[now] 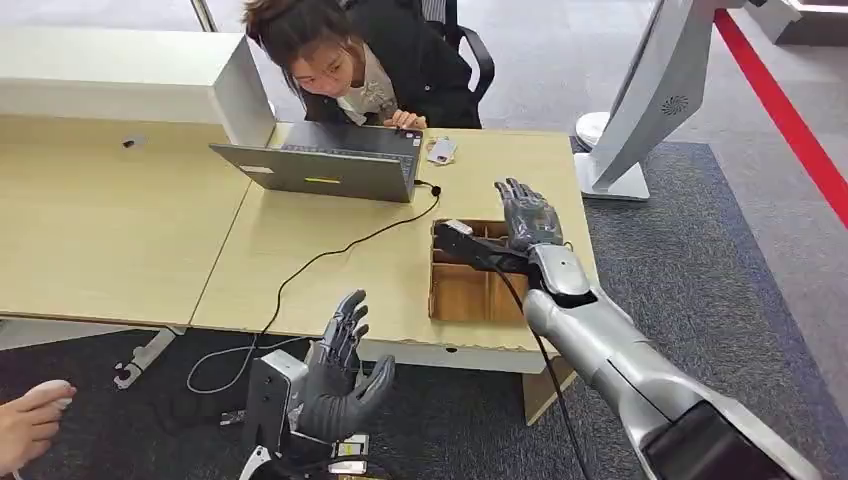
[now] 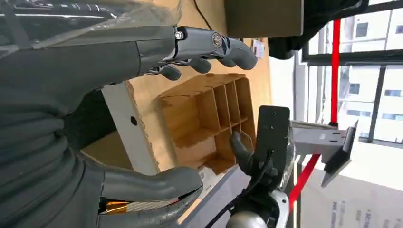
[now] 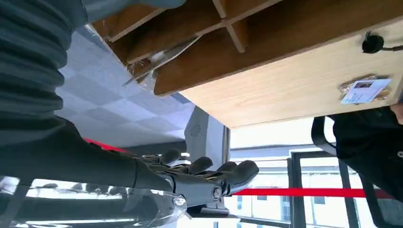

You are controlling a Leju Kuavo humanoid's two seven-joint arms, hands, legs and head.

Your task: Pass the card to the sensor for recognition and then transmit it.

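My right hand (image 1: 527, 215) hovers flat over the far side of a wooden divided box (image 1: 462, 292) on the desk, fingers stretched out (image 3: 209, 178) and holding nothing. A clear-sleeved card (image 3: 159, 59) lies tilted in one compartment of the box (image 3: 199, 42); a small white corner (image 1: 458, 227) of my right wrist's bracket shows at the box's far left. Another badge card (image 1: 441, 150) lies on the desk beside the laptop (image 3: 366, 90). My left hand (image 1: 342, 368) is raised in front of the desk's near edge, fingers apart and empty (image 2: 142, 57); the box (image 2: 209, 123) lies beyond it.
A grey laptop (image 1: 330, 165) stands at the desk's far side with a person (image 1: 370, 60) leaning over it. A black cable (image 1: 300, 270) runs across the desk. A white standing machine (image 1: 650, 100) is at the right. A person's hand (image 1: 30, 420) shows at the lower left.
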